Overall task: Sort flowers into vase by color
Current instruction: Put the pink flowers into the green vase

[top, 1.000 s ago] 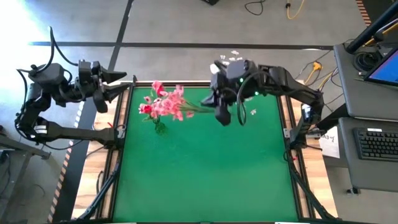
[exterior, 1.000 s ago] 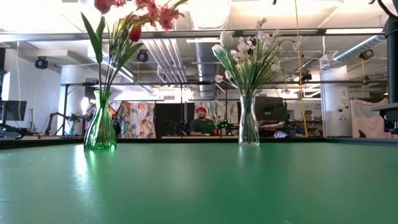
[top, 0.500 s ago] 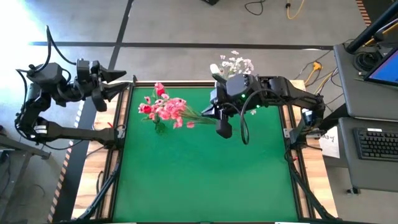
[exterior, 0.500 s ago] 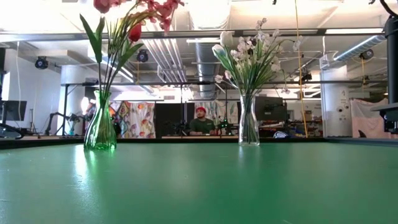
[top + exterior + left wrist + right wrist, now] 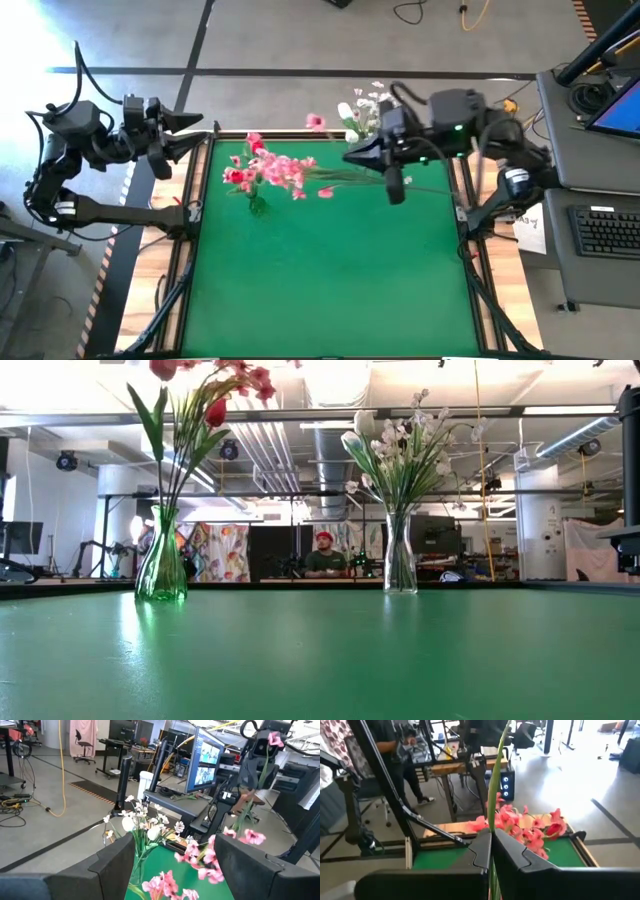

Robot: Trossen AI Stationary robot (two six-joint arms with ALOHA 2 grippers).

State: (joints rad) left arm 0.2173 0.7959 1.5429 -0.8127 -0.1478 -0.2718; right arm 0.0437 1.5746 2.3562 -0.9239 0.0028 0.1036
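Observation:
A green glass vase (image 5: 161, 570) stands at the table's far left with pink and red flowers (image 5: 265, 172) in it. A clear vase (image 5: 400, 565) at the far right holds white flowers (image 5: 368, 104). My right gripper (image 5: 352, 157) is high over the far middle, between the two vases, shut on one pink flower (image 5: 274, 739). That flower's green stem (image 5: 496, 780) rises past the fingers. My left gripper (image 5: 200, 137) stands open beyond the table's far left corner, with nothing between its fingers (image 5: 235, 852). My right gripper pinches the pink flower's green stem (image 5: 492, 827) between its two shut fingers. The fingers come about level from the table's right side and lie across the stem. The flower stands steeply tilted and clear of the table, with a blossom (image 5: 316, 122) above the fingers and the stem's other end (image 5: 239, 820) hanging below.
The green table top (image 5: 330, 280) stretches toward the near edge. A desk with a keyboard (image 5: 605, 230) stands to the right of the table. Beyond the far edge a person (image 5: 323, 560) sits in the room.
My right gripper has risen and drawn back toward the table's right edge, staying shut on the pink flower. The flower has come away from the bunch in the green vase, and its top blossom now stands apart over the far edge.

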